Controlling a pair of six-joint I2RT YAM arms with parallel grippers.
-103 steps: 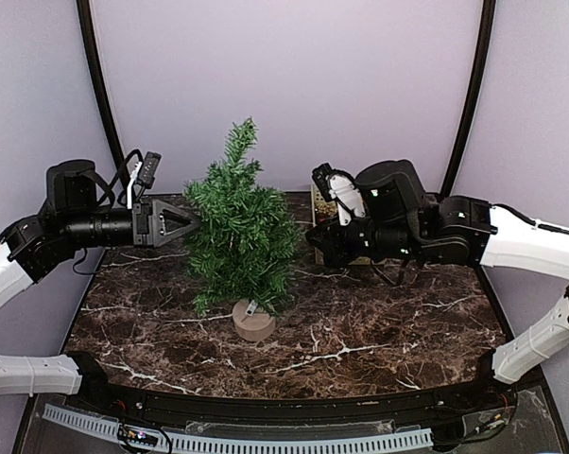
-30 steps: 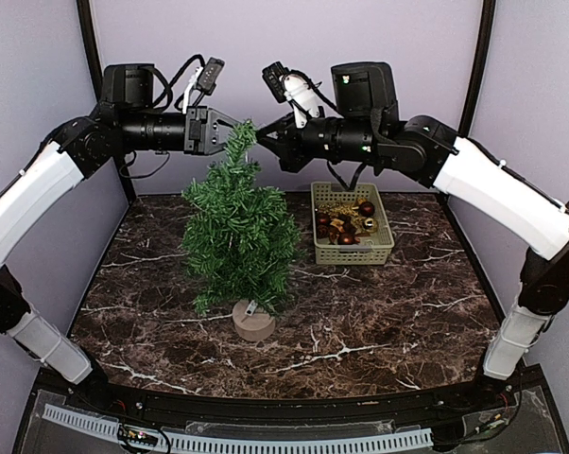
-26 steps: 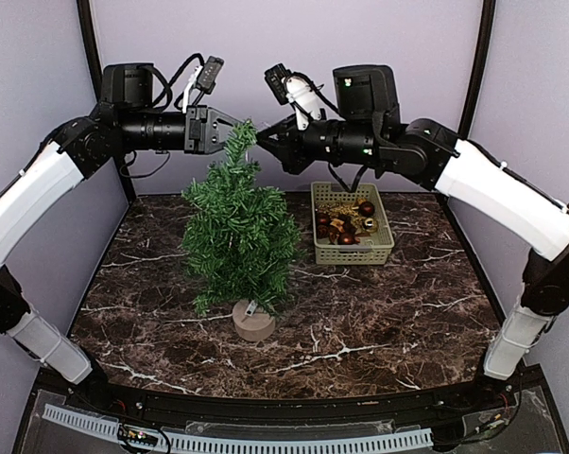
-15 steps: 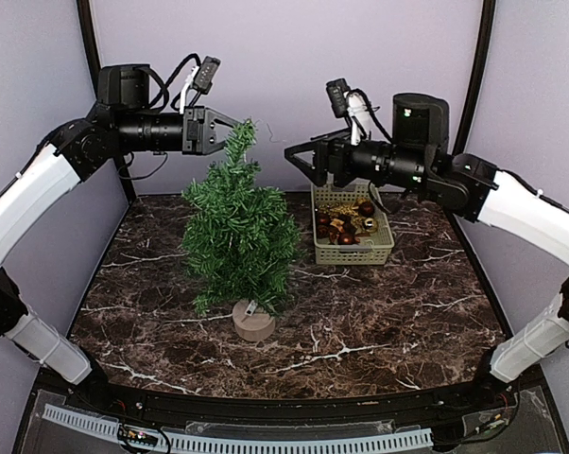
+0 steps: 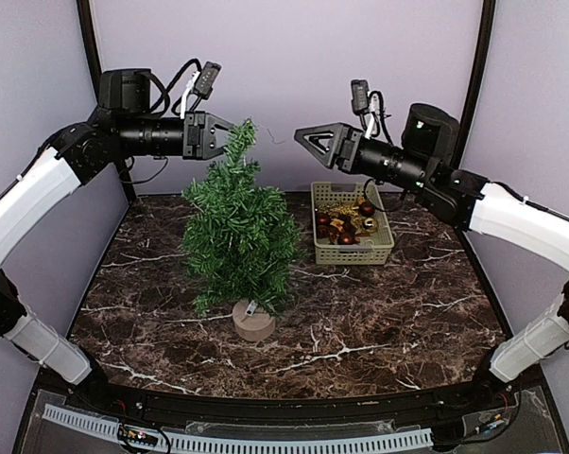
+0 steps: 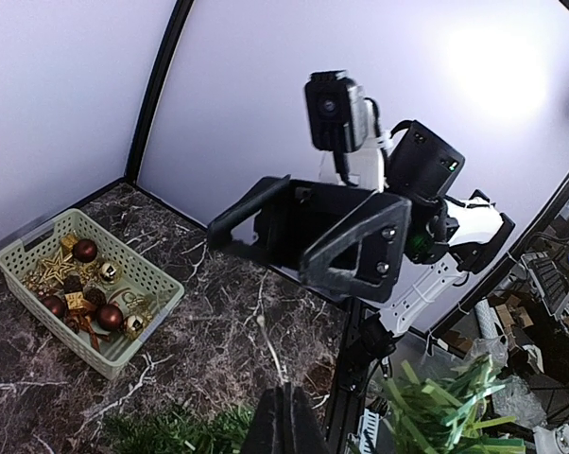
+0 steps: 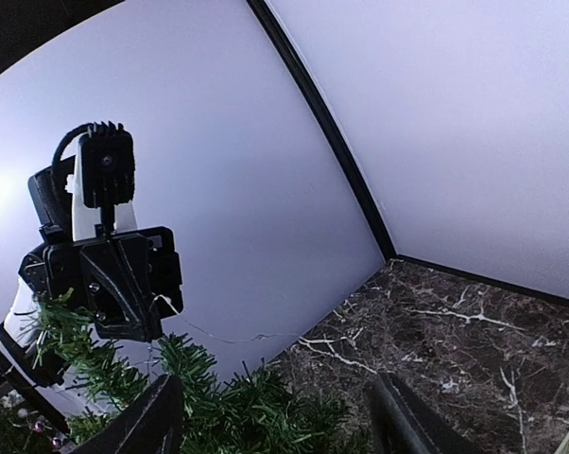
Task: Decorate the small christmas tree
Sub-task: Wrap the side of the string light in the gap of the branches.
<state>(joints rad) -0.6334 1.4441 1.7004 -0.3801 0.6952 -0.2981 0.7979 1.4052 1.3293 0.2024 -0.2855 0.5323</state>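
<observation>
The small christmas tree (image 5: 239, 236) stands upright on its tan stump base (image 5: 253, 322) left of the table's middle. My left gripper (image 5: 230, 137) hangs level with the tree top and is shut on a thin pale wire (image 5: 273, 139). From the shut fingertips (image 6: 286, 402) the wire (image 6: 269, 344) sticks out loose towards the right arm. My right gripper (image 5: 301, 139) is a short way right of the tree top, open, with nothing between its fingers. In the right wrist view the wire (image 7: 228, 338) trails free from the left gripper (image 7: 124, 284) above the green branches (image 7: 247, 407).
A pale green basket (image 5: 384, 248) with dark red balls and gold ornaments sits behind and to the right of the tree; it also shows in the left wrist view (image 6: 143, 326). Purple walls with black corner posts (image 5: 469, 95) close in the dark marble table (image 5: 379, 322).
My right gripper, shut close to the left gripper at the tree top a second ago, has opened and drawn back to the right. The left gripper stayed put, shut on the wire.
</observation>
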